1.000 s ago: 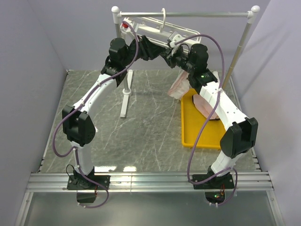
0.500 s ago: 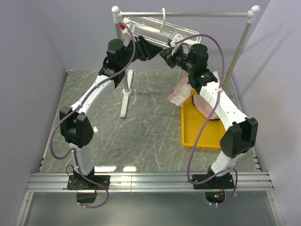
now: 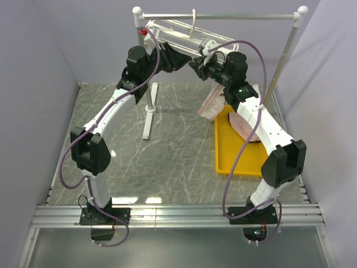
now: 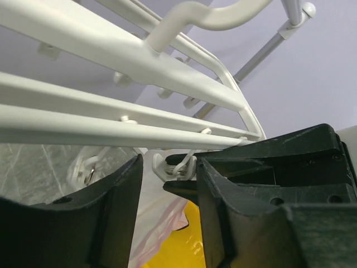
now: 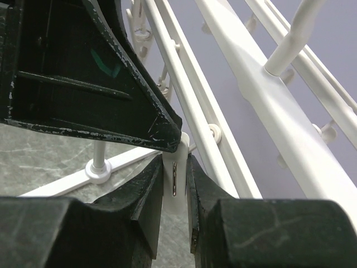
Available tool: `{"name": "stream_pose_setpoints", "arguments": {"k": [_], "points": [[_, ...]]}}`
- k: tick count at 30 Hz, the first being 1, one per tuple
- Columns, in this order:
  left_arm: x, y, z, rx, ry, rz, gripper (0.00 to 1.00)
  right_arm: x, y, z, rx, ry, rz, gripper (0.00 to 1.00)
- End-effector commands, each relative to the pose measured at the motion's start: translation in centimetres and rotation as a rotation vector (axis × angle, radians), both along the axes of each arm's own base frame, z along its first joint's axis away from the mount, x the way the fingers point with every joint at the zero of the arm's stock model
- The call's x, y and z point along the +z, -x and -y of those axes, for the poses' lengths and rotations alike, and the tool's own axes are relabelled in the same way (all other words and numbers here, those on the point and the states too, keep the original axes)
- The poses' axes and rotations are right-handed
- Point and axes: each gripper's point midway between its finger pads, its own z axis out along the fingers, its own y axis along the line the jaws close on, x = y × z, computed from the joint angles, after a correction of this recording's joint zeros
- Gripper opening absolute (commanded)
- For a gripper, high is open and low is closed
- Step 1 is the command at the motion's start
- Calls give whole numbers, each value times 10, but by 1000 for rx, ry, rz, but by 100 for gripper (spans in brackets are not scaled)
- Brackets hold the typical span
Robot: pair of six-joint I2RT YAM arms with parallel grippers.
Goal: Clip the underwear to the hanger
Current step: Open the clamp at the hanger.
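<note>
Both arms are raised to the hanger (image 3: 177,32). It hangs by its hook from the grey rail stand (image 3: 223,16) at the back of the worktop (image 3: 178,151) and sits at an angle to the rail.

Right tool (image 5: 174,187): jaws nearly closed, pinching 1 white clip (image 5: 174,167) that dangles under a hanger bar. Both fingers touch the clip's sides.

Left tool (image 4: 169,184): jaws roughly half apart, gripping nothing. They straddle what looks like the same clip from the opposite side, with a gap on each side. One of its fingers sits just above the right tool's tips in the right wrist view.

In the top view the 2 tools meet tip to tip under the hanger's right half.

Underwear (image 3: 212,104): 1 pale pink piece hanging in the air just below the right tool, over the worktop by the far left corner of the tray. The left wrist view shows pink fabric directly under the clip. Can't tell whether the clip bites it, or what holds its top edge.

Spare underwear (image 3: 245,125): a pink heap in the yellow tray (image 3: 237,166) on the right side of the worktop, partly hidden by the right arm.
</note>
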Motion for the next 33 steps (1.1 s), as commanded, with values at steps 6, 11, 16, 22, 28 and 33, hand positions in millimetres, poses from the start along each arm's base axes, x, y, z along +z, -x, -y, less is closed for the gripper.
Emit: {"name": "stream_pose_setpoints", "arguments": {"k": [6,11,16,22,28,33], "points": [[18,5,10,-49,38,38,47,47,23,-3,48,-43,100,0],[15,8,19,-82,35,26,49,49,22,-4,47,-47,102,0],[14,5,20,-74,41,14,35,50,23,-4,52,-51,106,0],[15,3,21,-72,49,4,4,48,24,-3,52,-45,98,8],[18,3,19,-62,43,15,0,37,27,5,21,-6,82,45],[16,2,18,-58,35,18,0,28,46,12,55,41,62,61]]}}
